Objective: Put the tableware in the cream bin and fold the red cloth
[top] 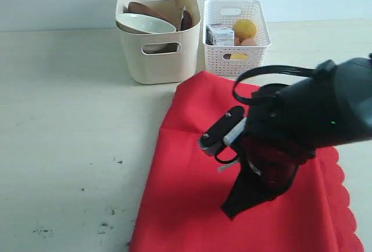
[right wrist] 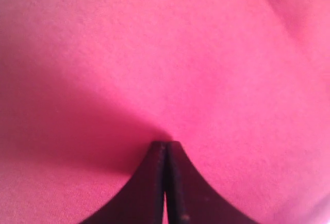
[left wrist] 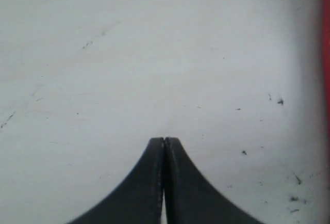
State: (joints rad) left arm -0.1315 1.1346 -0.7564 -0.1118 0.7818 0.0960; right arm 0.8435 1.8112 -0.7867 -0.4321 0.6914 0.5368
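The red cloth (top: 186,194) lies spread on the table in front of the bins, its scalloped edge (top: 344,197) on the right. My right gripper (top: 231,212) (right wrist: 165,144) is shut, its tips down at the cloth's (right wrist: 206,53) surface near its middle; nothing shows between the jaws. The cream bin (top: 160,66) stands at the back and holds the pale bowl (top: 145,23) and the brown plate (top: 148,11). Other tableware shows at its right side. My left gripper (left wrist: 164,139) is shut over bare table, with a strip of the cloth (left wrist: 326,53) at that view's edge.
A white lattice basket (top: 256,54) stands right of the cream bin, holding a milk carton (top: 221,34) and a lemon (top: 244,28). The bulky right arm (top: 314,112) hangs over the cloth. Pale, speckled table (top: 70,147) stretches to the left.
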